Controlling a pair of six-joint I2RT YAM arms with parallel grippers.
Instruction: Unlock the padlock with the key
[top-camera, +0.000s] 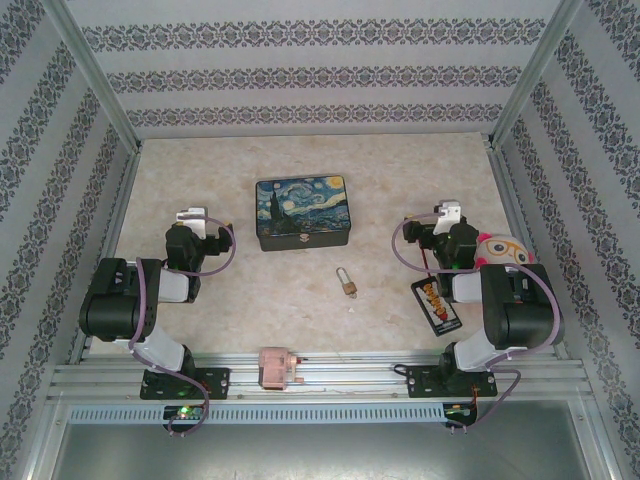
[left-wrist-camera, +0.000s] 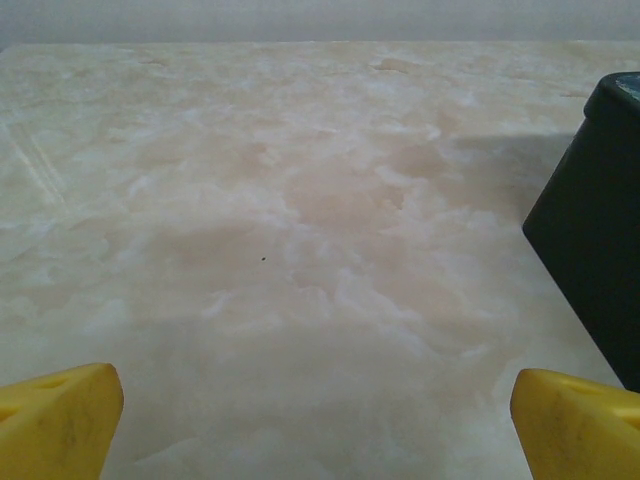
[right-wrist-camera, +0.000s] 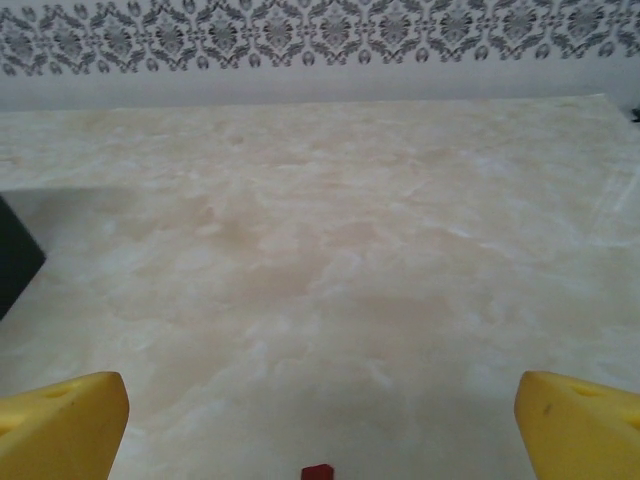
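Padlock (top-camera: 348, 285) — before painted box (top-camera: 302, 212)

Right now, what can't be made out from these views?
Key: too small to pick out in the top view; whether it sits in the padlock is unclear.
Padlock shackle: too small there to tell locked from open.
Painted box: cut off by the left wrist view's right edge.
Red object: cut off by the right wrist view's bottom edge.

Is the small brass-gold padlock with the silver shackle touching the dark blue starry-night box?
Apart. The top view shows bare table between the brass-gold padlock and the dark blue starry-night box.
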